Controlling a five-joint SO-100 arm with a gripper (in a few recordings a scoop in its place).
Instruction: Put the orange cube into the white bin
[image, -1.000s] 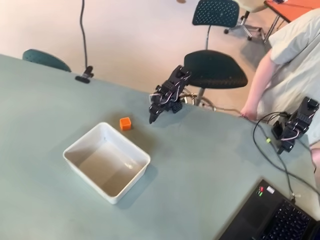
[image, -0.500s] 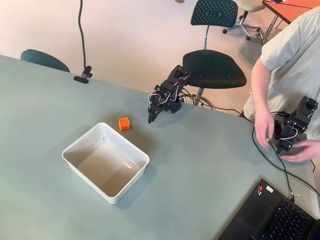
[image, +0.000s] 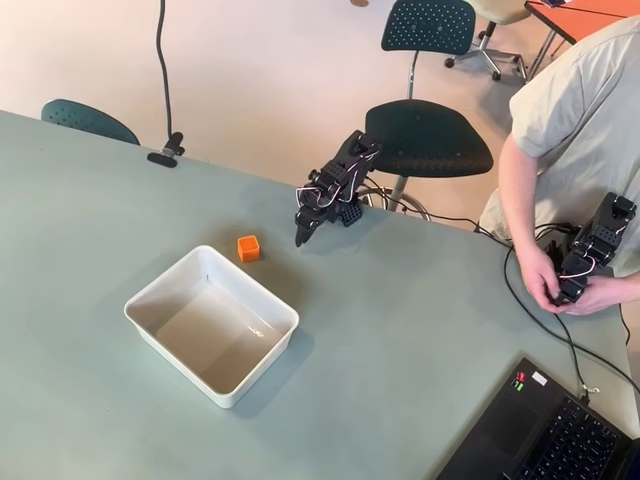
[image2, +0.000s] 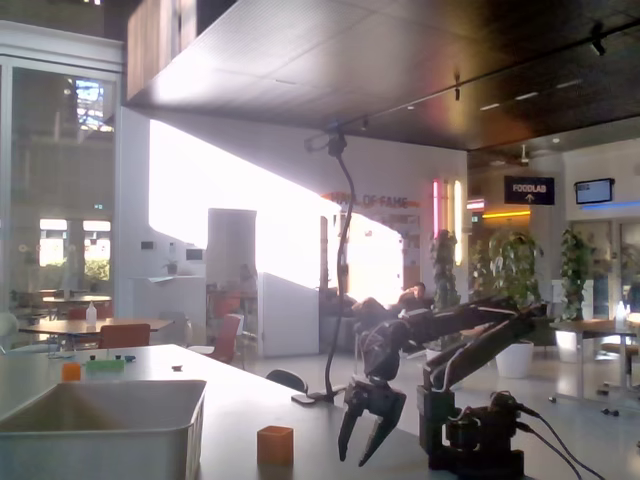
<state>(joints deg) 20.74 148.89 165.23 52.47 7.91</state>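
Note:
The orange cube (image: 248, 248) (image2: 275, 444) sits on the grey-green table just beyond the far right corner of the white bin (image: 141, 301) (image2: 100, 430). The bin is empty. My gripper (image: 302, 238) (image2: 352, 458) points down at the table a short way right of the cube in the overhead view, without touching it. In the fixed view its two fingers (image2: 377, 432) stand slightly apart, open, with nothing between them. The black arm (image: 337, 178) reaches in from the table's far edge.
A laptop (image: 545, 430) lies at the front right corner, with cables (image: 520, 290) running across the table on the right. A person (image: 590, 120) stands at the right edge. A gooseneck stand (image: 165, 153) (image2: 340, 280) is clamped at the far edge, and chairs (image: 428, 140) stand beyond it.
The arm, cube and bin stay where they were. The person's hands at the right edge have moved lower and closer together.

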